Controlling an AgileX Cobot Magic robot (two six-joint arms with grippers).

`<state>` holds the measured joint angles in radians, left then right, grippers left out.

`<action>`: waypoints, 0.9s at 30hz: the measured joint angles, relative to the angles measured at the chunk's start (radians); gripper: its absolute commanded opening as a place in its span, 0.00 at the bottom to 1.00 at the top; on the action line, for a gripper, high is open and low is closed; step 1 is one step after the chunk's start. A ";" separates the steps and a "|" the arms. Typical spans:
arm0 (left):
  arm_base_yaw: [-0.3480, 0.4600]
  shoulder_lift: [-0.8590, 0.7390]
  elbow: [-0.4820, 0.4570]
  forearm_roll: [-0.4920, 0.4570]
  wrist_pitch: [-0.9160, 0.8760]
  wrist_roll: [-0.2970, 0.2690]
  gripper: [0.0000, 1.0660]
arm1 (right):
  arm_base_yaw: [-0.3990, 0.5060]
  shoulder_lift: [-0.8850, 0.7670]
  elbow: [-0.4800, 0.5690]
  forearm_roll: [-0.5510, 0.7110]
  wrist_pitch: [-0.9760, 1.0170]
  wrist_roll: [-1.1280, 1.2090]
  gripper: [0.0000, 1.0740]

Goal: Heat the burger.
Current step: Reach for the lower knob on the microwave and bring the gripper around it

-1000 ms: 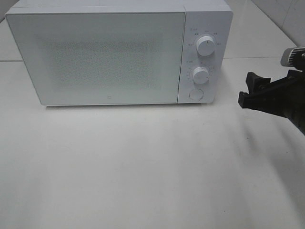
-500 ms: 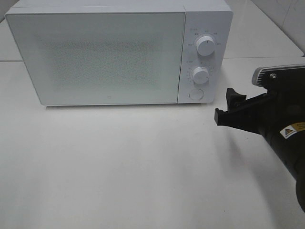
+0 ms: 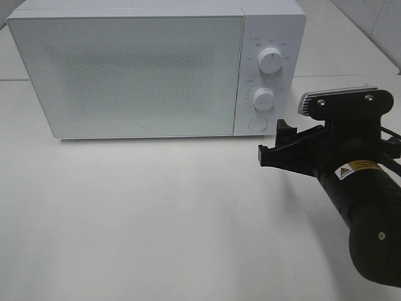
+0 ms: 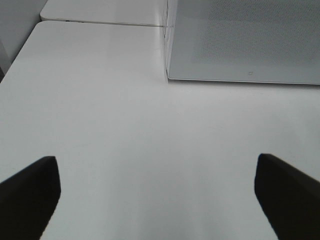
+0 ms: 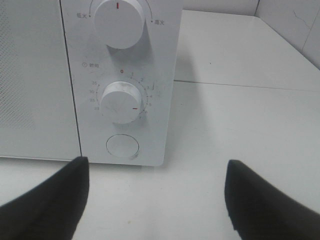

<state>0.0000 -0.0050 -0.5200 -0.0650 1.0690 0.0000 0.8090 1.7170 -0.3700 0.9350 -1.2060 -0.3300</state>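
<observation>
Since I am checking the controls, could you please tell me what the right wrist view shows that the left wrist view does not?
Only the right wrist view: the control panel with its upper knob, timer knob and round button, and the open right tool. Only the left wrist view: the door corner farthest from those controls and the open left tool. Both: the white microwave and table; neither shows the burger.

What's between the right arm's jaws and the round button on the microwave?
Only bare white table lies between the right gripper and the round button on the microwave. The right wrist view shows it clearly.
</observation>
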 measured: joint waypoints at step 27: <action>0.000 0.000 0.000 0.000 0.000 0.000 0.92 | -0.068 0.188 -0.181 -0.106 -0.001 0.049 0.70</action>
<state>0.0000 -0.0050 -0.5200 -0.0650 1.0690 0.0000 0.7410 1.9050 -0.5510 0.8290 -1.2070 -0.2810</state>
